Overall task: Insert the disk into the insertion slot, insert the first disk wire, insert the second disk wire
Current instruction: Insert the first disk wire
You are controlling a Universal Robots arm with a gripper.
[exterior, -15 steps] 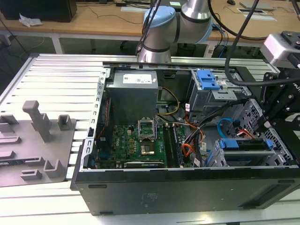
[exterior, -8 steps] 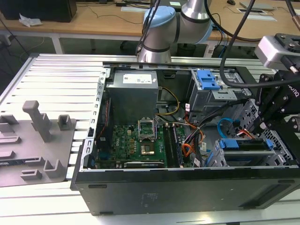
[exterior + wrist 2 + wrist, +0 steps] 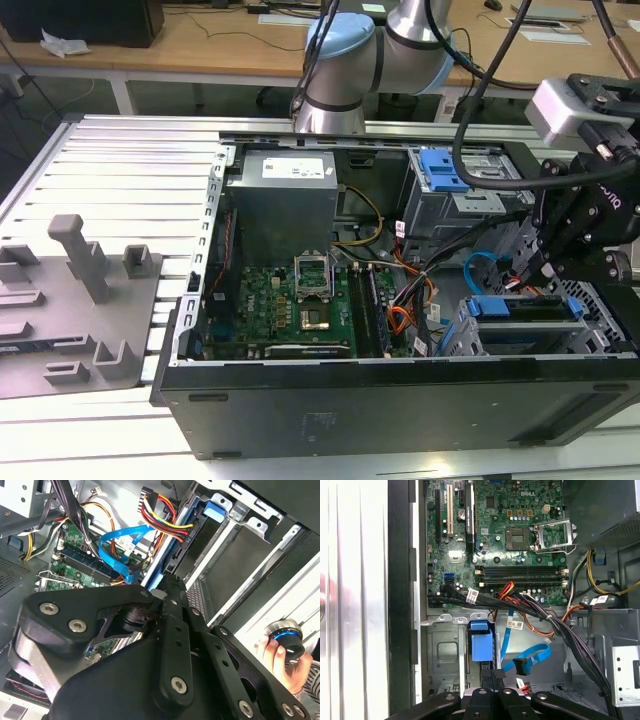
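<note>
The disk (image 3: 525, 308), framed in its blue carrier (image 3: 481, 645), sits inside the insertion slot (image 3: 445, 655), a grey metal cage at the case's corner. My gripper (image 3: 492, 674) is shut, with its fingertips at the disk's rear edge (image 3: 169, 582). I cannot tell whether anything is pinched between them. The second disk wire (image 3: 532, 655), a flat light-blue cable, loops just beside the fingers. Its dark plug (image 3: 520, 666) hangs loose next to them. A red-yellow-black wire bundle (image 3: 165, 522) ends in a black plug (image 3: 186, 536) against the disk's edge.
The open case holds a green motherboard (image 3: 290, 295) and a grey power supply (image 3: 280, 200). Another cage with a blue latch (image 3: 445, 170) stands behind. Thick black cables (image 3: 555, 625) cross near the slot. A person's hand (image 3: 272, 652) holds a knob. A grey fixture (image 3: 80, 290) lies at the exterior view's left.
</note>
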